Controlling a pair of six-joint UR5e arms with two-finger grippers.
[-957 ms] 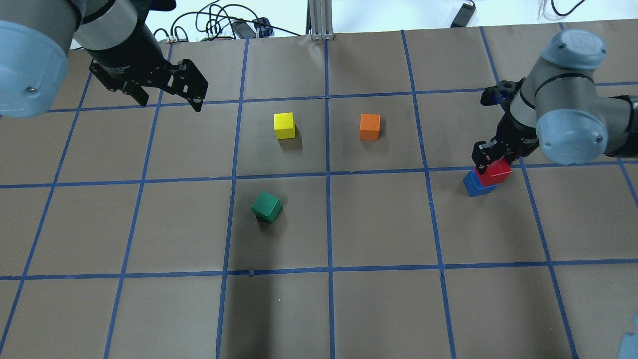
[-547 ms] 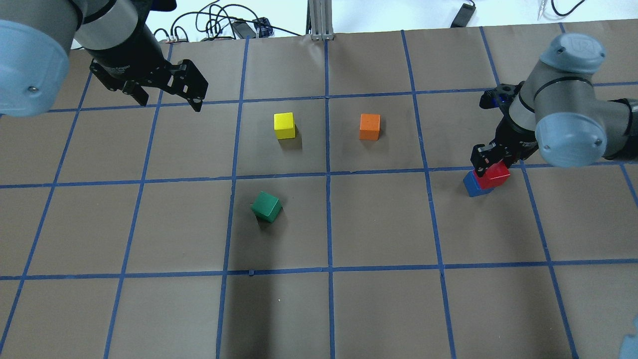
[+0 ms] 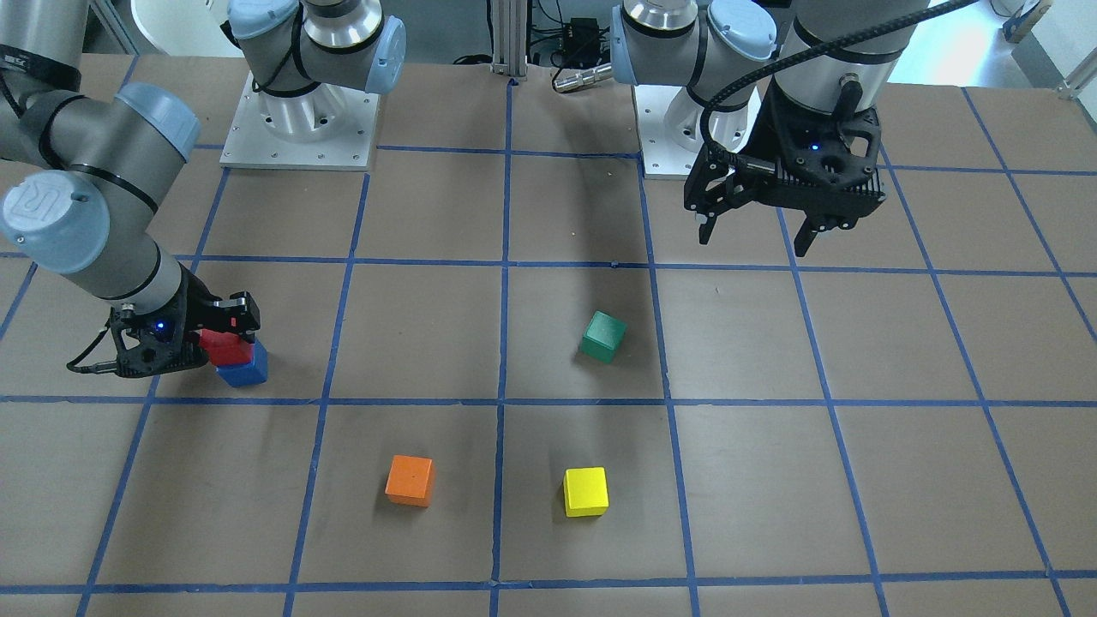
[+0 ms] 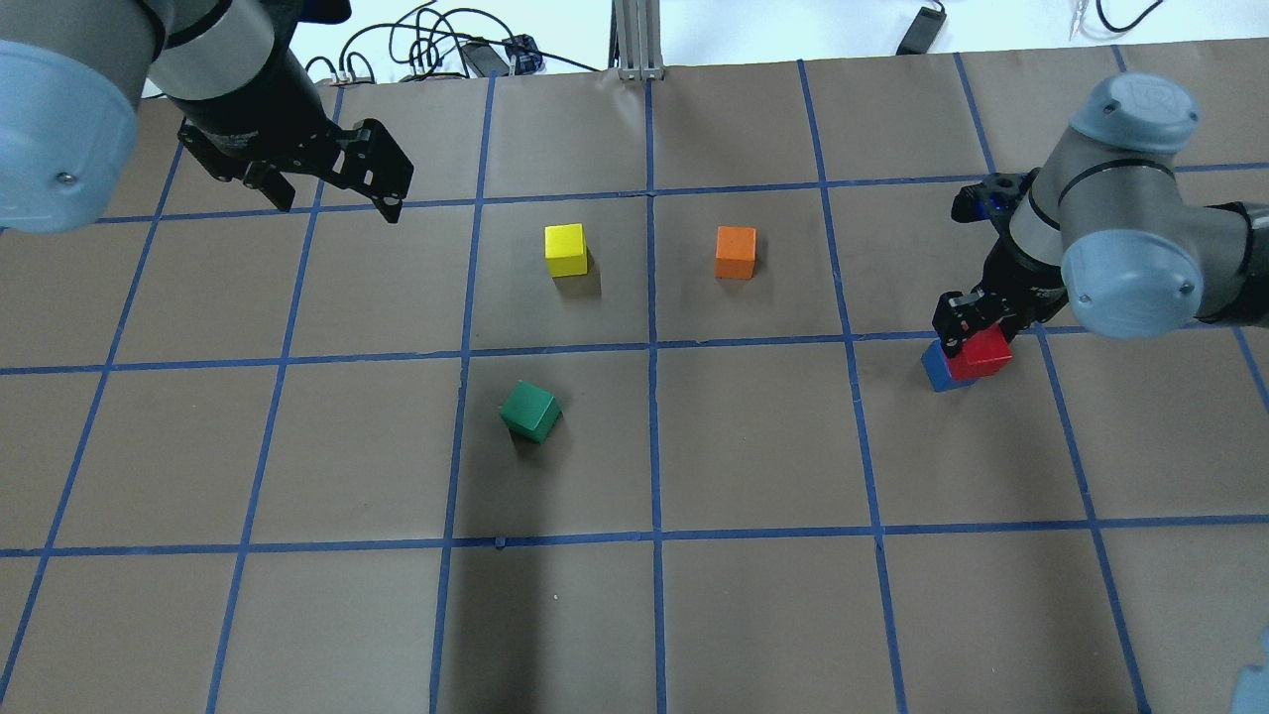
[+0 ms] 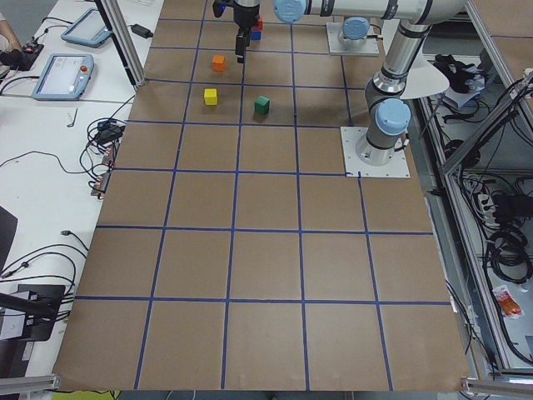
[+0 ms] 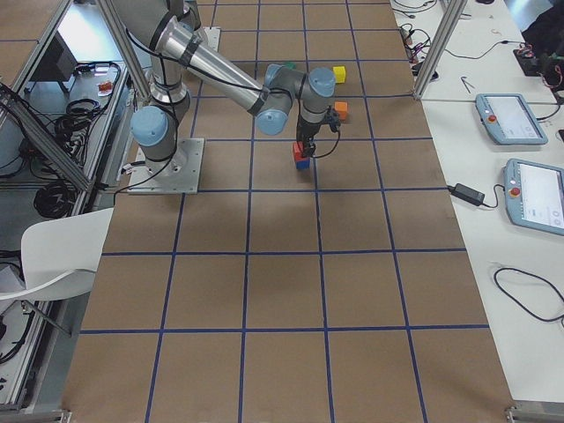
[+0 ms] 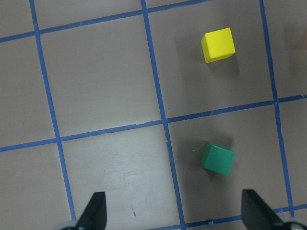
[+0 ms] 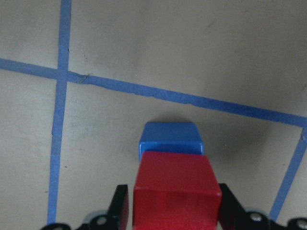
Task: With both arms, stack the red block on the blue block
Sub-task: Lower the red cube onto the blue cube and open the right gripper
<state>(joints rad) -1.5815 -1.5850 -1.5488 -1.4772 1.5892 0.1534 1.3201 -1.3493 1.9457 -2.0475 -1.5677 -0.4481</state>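
The right end effector (image 4: 977, 335) is opening around the red block (image 8: 175, 187), one black finger at each side face. The red block is over the blue block (image 8: 170, 138), which stands on the brown surface (image 4: 753, 615) just beside a line of the blue tape grid. In the right wrist view the red block covers the near part of the blue block's top, and a strip of blue shows beyond it, so the two are not squarely lined up. In the front-facing view the red block's underside meets the blue block's top edge, but it cannot be told whether the faces touch or a thin gap remains. The pair lies on the robot's right side of the surface, well apart from the other cubes.

The left end effector (image 3: 754, 242) hangs above the surface on the robot's left side, released, its fingers spread wide and holding nothing. Its wrist view looks straight down between the two fingertips at the green block (image 3: 602, 337), which is turned at an angle to the grid, and at the yellow block (image 3: 585, 491) farther off. The orange block (image 3: 409, 480) stands in the square next to the yellow one, with a tape line between them. All three rest flat on the surface, apart from each other and from both arms.
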